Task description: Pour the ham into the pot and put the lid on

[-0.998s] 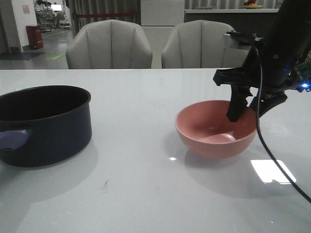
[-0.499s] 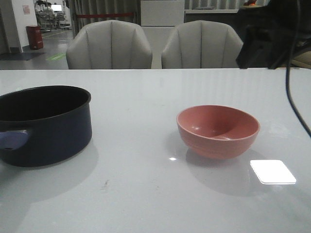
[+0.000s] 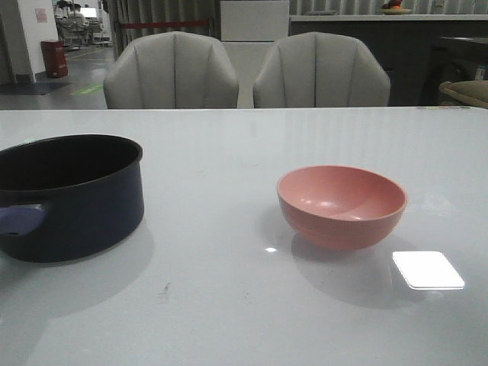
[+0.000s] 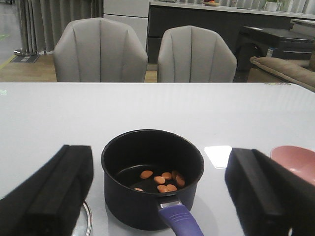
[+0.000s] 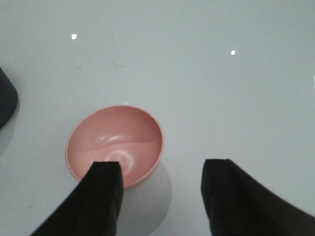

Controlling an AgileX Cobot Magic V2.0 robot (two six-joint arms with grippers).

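Note:
The dark navy pot [image 3: 72, 194] stands at the table's left, its blue handle [image 4: 179, 223] toward me. Several orange-pink ham slices [image 4: 163, 179] lie on the pot's bottom [image 4: 147, 157]. Just a sliver of the lid's shiny rim [image 4: 87, 219] shows beside the pot, behind one finger. My left gripper [image 4: 162, 164] hangs open above and short of the pot, holding nothing. The right gripper [image 5: 162, 169] is open high over the table, with the empty pink bowl [image 5: 115, 145] partly under one finger. Neither gripper shows in the front view.
The pink bowl [image 3: 341, 206] sits right of centre, well apart from the pot. Two grey chairs [image 3: 171, 72] stand behind the table's far edge. A bright light patch [image 3: 427, 269] reflects off the table near the bowl.
The right arm, which reached into the pink bowl a second ago, has lifted up and away out of the front view. The bowl stays upright on the table.

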